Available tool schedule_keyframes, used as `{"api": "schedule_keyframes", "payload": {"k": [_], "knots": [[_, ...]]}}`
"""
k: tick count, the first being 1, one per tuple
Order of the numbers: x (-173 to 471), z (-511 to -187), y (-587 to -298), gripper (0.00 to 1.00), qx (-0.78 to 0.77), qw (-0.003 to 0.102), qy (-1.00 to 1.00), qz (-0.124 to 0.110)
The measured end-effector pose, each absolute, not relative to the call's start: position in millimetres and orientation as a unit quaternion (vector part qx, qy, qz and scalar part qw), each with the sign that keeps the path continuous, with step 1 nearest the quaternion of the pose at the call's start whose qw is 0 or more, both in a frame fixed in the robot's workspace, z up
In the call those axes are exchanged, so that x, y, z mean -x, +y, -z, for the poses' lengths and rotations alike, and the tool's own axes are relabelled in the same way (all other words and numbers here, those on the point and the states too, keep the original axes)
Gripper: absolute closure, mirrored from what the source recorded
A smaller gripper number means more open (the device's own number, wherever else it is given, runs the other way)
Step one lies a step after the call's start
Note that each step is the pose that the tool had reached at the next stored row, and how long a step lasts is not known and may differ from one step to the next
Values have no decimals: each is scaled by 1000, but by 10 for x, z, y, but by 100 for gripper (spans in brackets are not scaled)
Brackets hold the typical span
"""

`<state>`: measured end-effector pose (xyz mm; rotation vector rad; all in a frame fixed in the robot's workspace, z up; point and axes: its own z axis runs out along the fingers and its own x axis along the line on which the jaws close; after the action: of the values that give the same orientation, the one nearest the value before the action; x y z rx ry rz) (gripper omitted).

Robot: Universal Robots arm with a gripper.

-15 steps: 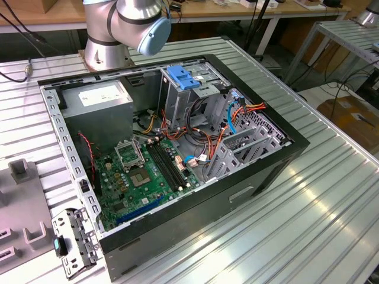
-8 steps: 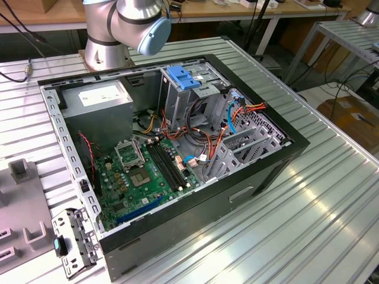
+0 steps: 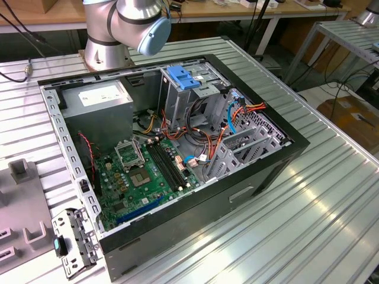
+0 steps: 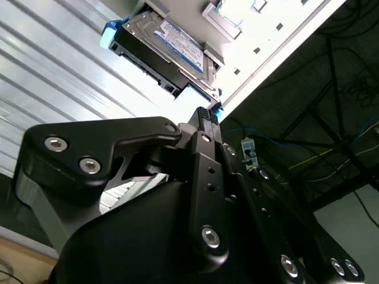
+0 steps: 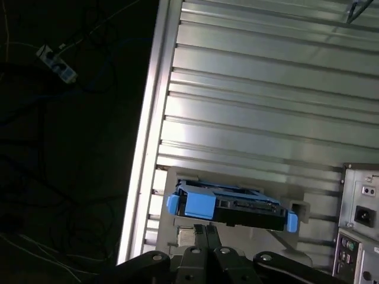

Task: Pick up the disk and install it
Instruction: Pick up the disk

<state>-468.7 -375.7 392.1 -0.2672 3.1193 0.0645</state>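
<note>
hand [image 5: 205,228]: black linkage fingers look pressed together, nothing clamped between them
hand vs disk: in both wrist views the tips [image 4: 204,112] appear just short of the disk's near edge and don't touch it; can't tell how far off they are
disk [image 5: 237,207]: silver drive with blue rails at both ends, black connector edge turned toward the hand; the printed label face shows in the second wrist view [image 4: 166,44]
disk location: in a pale holder [image 5: 299,208] on the ribbed aluminium tabletop [image 5: 266,89], close to one long edge of the tabletop; outside the case
beyond that edge: dark floor with loose cables and a power strip [image 5: 56,62]
beside the disk: the case's rear panel [image 5: 358,236], with a power socket, near the holder
PC case [image 3: 260,171]: black, lying on its side, cover off, mid-tabletop in the exterior view
drive cage: tall grey cage with a blue handle [image 3: 185,77] on top, inside the case on the side toward the arm's base
motherboard [image 3: 142,171]: green, flat in the case bottom, orange and red cables running across it toward the cage
power supply [image 3: 98,97]: grey box with a white sticker, in the case corner nearest the arm's base
arm [image 3: 127,23]: base stands at the tabletop's far edge, behind the case
</note>
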Motion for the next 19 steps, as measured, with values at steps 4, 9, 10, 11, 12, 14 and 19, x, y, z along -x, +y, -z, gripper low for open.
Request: {"api": "schedule_keyframes", "payload": {"k": [4, 9, 10, 11, 12, 14, 19], "knots": [[4685, -3921, -3757, 89, 106, 5, 994, -21], [4685, -3921, -3757, 89, 144, 4, 989, -21], [4684, -3921, -3757, 89, 153, 4, 988, -21], [4684, -3921, -3757, 89, 166, 3, 986, -21], [4685, -3921, -3757, 89, 180, 3, 983, -21], [4685, -3921, -3757, 89, 203, 3, 979, -21], [4685, -3921, -3757, 89, 253, 2, 967, -21]]}}
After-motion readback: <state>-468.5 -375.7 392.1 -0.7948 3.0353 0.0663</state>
